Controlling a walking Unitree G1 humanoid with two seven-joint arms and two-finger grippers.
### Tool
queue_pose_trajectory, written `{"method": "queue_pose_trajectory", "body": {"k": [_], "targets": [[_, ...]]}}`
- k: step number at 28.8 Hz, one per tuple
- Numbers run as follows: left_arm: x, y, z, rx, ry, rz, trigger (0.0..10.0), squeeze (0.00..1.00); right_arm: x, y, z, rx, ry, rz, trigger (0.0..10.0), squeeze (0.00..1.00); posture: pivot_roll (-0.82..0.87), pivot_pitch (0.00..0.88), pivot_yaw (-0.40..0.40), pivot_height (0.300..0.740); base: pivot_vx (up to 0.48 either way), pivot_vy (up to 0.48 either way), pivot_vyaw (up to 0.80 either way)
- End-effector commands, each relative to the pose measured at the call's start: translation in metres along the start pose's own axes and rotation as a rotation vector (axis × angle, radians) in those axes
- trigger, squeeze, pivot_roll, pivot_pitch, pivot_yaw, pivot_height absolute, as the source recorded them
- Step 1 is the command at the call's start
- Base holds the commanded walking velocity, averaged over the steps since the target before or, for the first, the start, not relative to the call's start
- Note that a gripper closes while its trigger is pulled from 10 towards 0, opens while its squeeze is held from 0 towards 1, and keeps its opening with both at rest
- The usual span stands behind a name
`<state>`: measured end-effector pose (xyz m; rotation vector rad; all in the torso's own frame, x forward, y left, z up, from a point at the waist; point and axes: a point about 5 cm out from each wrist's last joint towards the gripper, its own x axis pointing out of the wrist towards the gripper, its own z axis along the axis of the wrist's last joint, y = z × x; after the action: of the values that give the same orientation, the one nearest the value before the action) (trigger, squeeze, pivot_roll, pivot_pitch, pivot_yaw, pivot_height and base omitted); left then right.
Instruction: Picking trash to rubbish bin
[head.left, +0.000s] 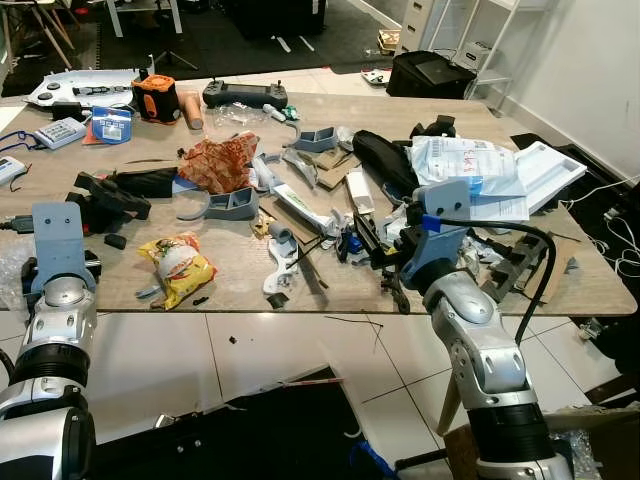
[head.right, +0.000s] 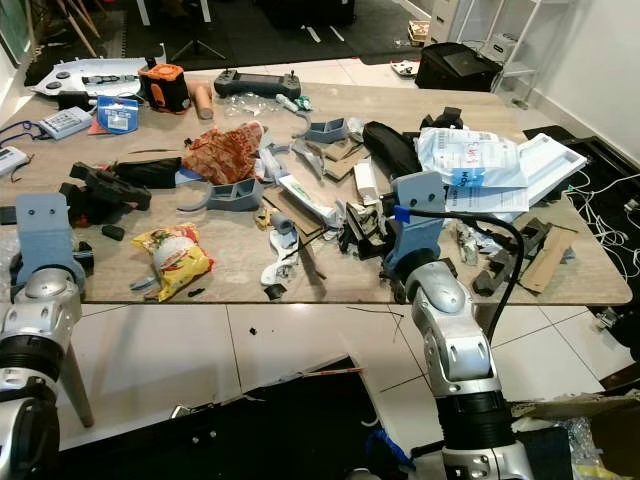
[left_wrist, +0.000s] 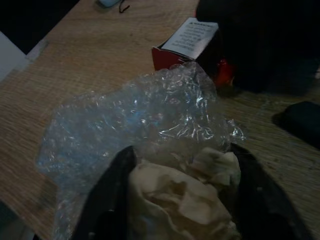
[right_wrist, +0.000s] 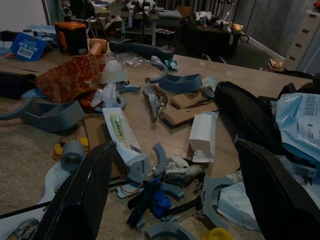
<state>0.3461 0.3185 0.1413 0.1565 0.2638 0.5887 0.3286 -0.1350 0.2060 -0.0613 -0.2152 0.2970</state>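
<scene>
my left hand (left_wrist: 175, 210) grips crumpled paper (left_wrist: 185, 200) in bubble wrap (left_wrist: 135, 120) at the table (head.left: 240, 275) edge; loose wrap may slip. my right hand (right_wrist: 175, 200) hovers open above clutter.

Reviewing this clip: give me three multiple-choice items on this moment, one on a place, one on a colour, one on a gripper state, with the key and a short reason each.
1. Where does the yellow snack bag lie?
A. on the floor tiles
B. on the wooden table near its front edge
C. on the black bag

2. What colour is the crumpled wrapper behind the grey plastic part?
A. orange-red patterned
B. plain green
C. white

3. How is the right gripper?
A. shut on the toothpaste tube
B. shut on nothing
C. open above the clutter

Key: 1 B, the bag rests on the tabletop near the edge; 2 A, head views show orange-red print; 3 C, the right wrist view shows both fingers spread wide apart with table items between them.
</scene>
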Motion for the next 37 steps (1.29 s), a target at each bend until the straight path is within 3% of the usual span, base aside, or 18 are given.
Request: {"method": "queue_pose_trajectory", "body": {"k": [1, 15, 21, 23, 26, 27, 30, 37], "targets": [[0.001, 0.008, -0.017, -0.002, 0.082, 0.021, 0.0, 0.00, 0.001, 0.000, -0.001, -0.005, 0.007, 0.002, 10.0, 0.00, -0.01, 0.154, -0.036, 0.740, 0.000, 0.000, 0.00], [0.003, 0.011, -0.005, -0.053, 0.041, 0.038, 0.0, 0.00, 0.002, 0.001, -0.001, -0.005, 0.005, 0.000, 10.0, 0.00, -0.01, 0.150, -0.034, 0.740, 0.000, 0.000, 0.00], [0.005, 0.017, 0.024, -0.092, -0.043, 0.062, 0.0, 0.00, 0.004, -0.001, 0.001, -0.006, -0.006, -0.008, 10.0, 0.00, 0.00, 0.141, -0.031, 0.740, 0.000, 0.000, 0.00], [0.005, 0.022, 0.045, -0.117, -0.130, 0.097, 0.0, 0.00, 0.004, -0.001, 0.002, -0.004, -0.013, -0.013, 10.0, 0.00, 0.00, 0.141, -0.032, 0.740, 0.000, 0.000, 0.00], [0.000, 0.028, 0.080, -0.225, -0.314, 0.107, 0.0, 0.00, 0.004, -0.002, 0.003, 0.011, -0.026, -0.028, 10.0, 0.00, 0.00, 0.141, -0.032, 0.740, 0.000, 0.000, 0.00], [0.000, 0.028, 0.080, -0.225, -0.314, 0.107, 0.0, 0.00, 0.004, -0.002, 0.003, 0.011, -0.026, -0.028, 10.0, 0.00, 0.00, 0.141, -0.032, 0.740, 0.000, 0.000, 0.00], [-0.013, 0.016, 0.120, -0.343, -0.531, -0.009, 0.0, 0.00, 0.004, -0.005, 0.005, 0.018, -0.046, -0.047, 10.0, 0.00, 0.00, 0.135, -0.028, 0.740, 0.000, 0.000, 0.00], [-0.034, -0.011, 0.149, -0.433, -0.687, -0.195, 0.0, 0.00, 0.002, -0.010, 0.008, 0.019, -0.068, -0.078, 10.0, 0.00, -0.01, 0.121, -0.018, 0.740, 0.000, 0.000, 0.00]]}}
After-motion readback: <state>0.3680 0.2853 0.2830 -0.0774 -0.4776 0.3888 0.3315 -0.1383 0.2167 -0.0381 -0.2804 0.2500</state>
